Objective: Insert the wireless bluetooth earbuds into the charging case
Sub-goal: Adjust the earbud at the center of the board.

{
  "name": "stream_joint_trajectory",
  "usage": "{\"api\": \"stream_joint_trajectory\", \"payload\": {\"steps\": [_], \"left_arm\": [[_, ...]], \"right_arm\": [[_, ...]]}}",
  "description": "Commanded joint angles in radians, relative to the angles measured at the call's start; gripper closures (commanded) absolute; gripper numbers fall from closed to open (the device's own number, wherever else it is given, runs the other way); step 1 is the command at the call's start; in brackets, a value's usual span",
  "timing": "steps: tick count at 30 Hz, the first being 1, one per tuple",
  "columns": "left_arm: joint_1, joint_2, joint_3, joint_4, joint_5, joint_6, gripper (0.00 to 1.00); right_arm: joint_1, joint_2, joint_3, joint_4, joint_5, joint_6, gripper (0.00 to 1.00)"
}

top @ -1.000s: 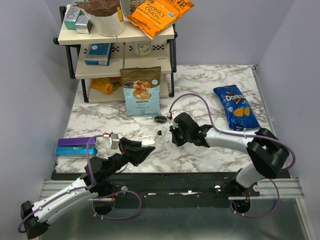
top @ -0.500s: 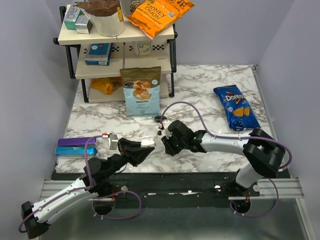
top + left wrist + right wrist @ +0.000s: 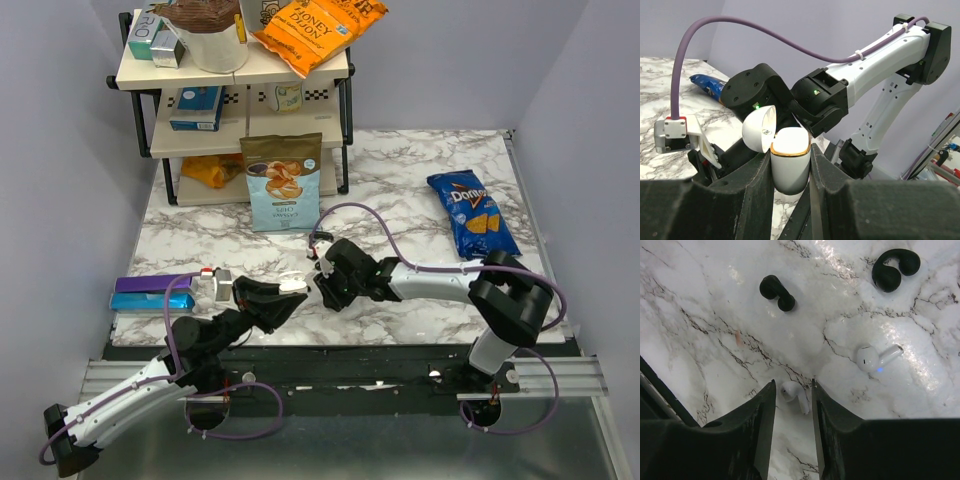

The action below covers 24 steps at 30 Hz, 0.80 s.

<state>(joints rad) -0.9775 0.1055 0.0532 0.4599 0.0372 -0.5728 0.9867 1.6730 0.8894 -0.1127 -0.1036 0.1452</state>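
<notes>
Charging case [image 3: 294, 286] stays in the left gripper [image 3: 286, 292] near the front of the marble table [image 3: 400, 170], just like before. The right gripper [image 3: 327, 290] has slid left and now hangs just beside it. A pale blue chip bag [image 3: 283, 185], a dark blue chip bag [image 3: 470, 213], a purple box [image 3: 150, 292] and a shelf rack [image 3: 235, 90] sit farther off.

From the left wrist, the white case is squeezed tight between both fingers [image 3: 757, 195]. Its lid [image 3: 760, 130] is flipped open. The right arm [image 3: 840, 90] is close behind it.

From the right wrist, four earbuds lie on the table. One white earbud [image 3: 795, 396] is between the fingers [image 3: 755, 440], which have opened up. I can't tell if they touch it. The other white earbud [image 3: 875, 357] is off to one side. Two black earbuds [image 3: 777, 292] lie farther away, apart from each other.
</notes>
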Motion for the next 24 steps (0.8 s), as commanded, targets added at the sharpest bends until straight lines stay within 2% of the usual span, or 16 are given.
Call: {"api": "stream_joint_trajectory", "payload": {"steps": [1,7,10,11,17,24], "left_arm": [[-0.006,-0.012,-0.058,-0.017,-0.013,0.004,1.00],[-0.006,-0.015,-0.061,-0.015,-0.014,0.002,1.00],[-0.007,-0.013,-0.061,-0.015,-0.014,0.001,1.00],[-0.007,-0.013,-0.061,-0.015,-0.014,0.001,1.00],[-0.007,-0.013,-0.058,-0.024,-0.013,0.004,1.00],[-0.009,0.003,-0.056,-0.007,-0.010,0.005,1.00]], "right_arm": [[0.012,0.031,0.008,0.001,-0.019,-0.016,0.57],[0.015,0.045,-0.004,-0.004,-0.001,-0.006,0.61],[0.015,0.047,-0.007,-0.013,0.022,0.014,0.73],[0.015,0.047,-0.009,-0.015,0.031,0.030,0.79],[0.013,0.010,-0.046,-0.028,0.142,0.143,0.99],[-0.023,-0.104,-0.116,-0.030,0.235,0.270,0.99]]}}
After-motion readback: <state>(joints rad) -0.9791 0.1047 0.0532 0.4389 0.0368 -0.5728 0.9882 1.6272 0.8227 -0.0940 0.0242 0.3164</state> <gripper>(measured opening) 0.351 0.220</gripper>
